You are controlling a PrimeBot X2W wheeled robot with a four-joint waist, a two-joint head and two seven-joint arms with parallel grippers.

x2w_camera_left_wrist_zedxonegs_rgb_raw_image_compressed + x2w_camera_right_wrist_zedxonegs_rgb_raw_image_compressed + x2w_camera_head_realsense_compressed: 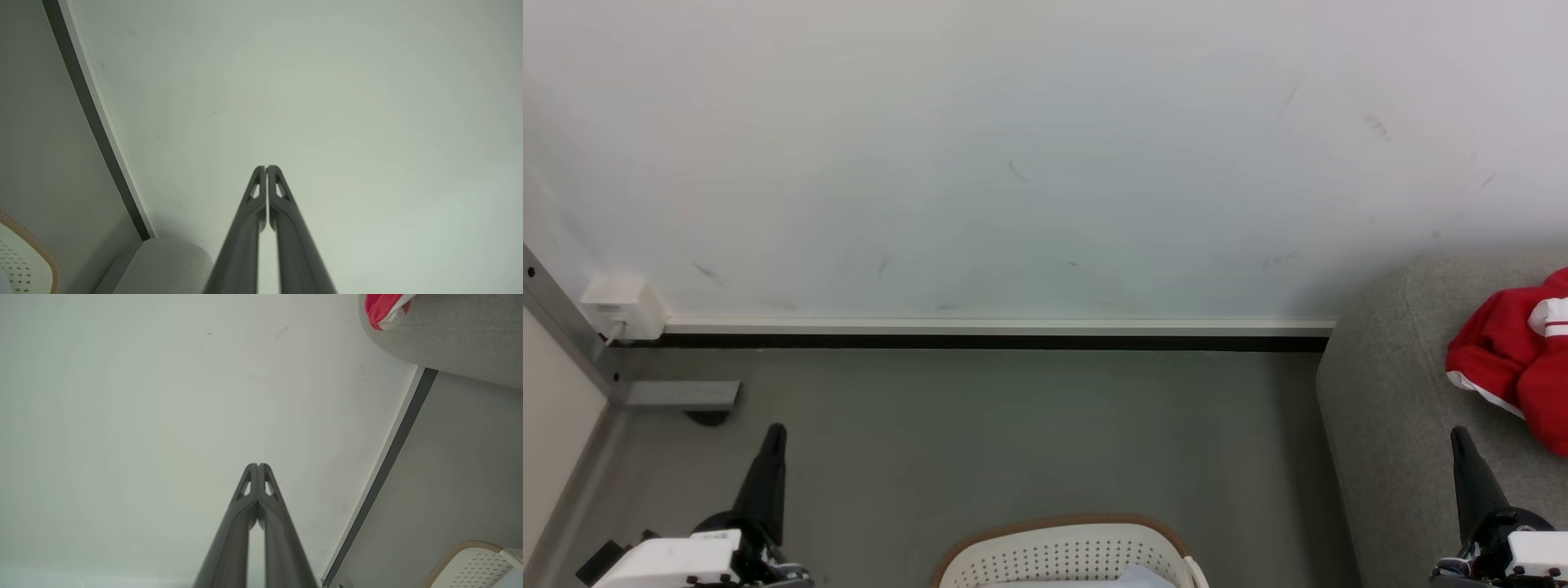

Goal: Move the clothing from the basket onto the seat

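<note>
Red clothing (1515, 359) lies near the seat's (1388, 408) rounded corner, the basket (1054, 551) stands on the floor (1013, 433), left gripper (775, 431) and right gripper (1459, 434) both closed, empty

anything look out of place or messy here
Nothing is spilled or broken. The red clothing lies in a crumpled heap on the sofa, and the wall carries a few dark scuff marks. The basket stands upright.
</note>
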